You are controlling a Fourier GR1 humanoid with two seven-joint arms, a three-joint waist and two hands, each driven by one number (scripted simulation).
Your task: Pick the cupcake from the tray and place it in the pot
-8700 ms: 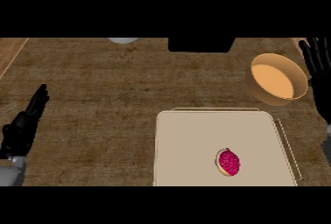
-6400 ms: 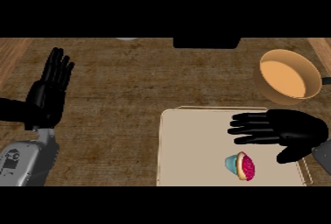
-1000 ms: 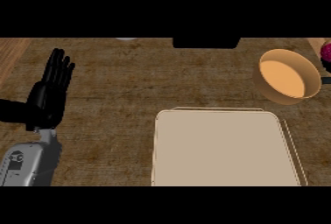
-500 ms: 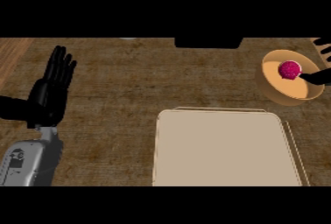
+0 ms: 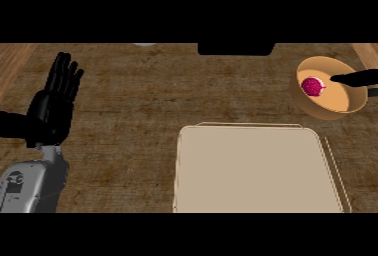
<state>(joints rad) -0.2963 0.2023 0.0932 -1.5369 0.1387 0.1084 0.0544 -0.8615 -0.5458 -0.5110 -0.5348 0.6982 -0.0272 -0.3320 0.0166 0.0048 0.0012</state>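
Over pot (image 5: 330, 88): right robot hand (image 5: 356, 78) fingers straight, holding nothing | cupcake (image 5: 313, 86) inside | left robot hand (image 5: 54, 102) open, upright

Dim, even light; soft faint shadows beside the tray (image 5: 255, 170).

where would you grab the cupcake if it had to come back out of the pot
From straight above, fingers closing on the pink top of the cupcake. It sits low inside the pot, whose wall rings it, so no side approach is open. The right hand reaches over the rim from the right, probably best placed; the left hand rests open far left.
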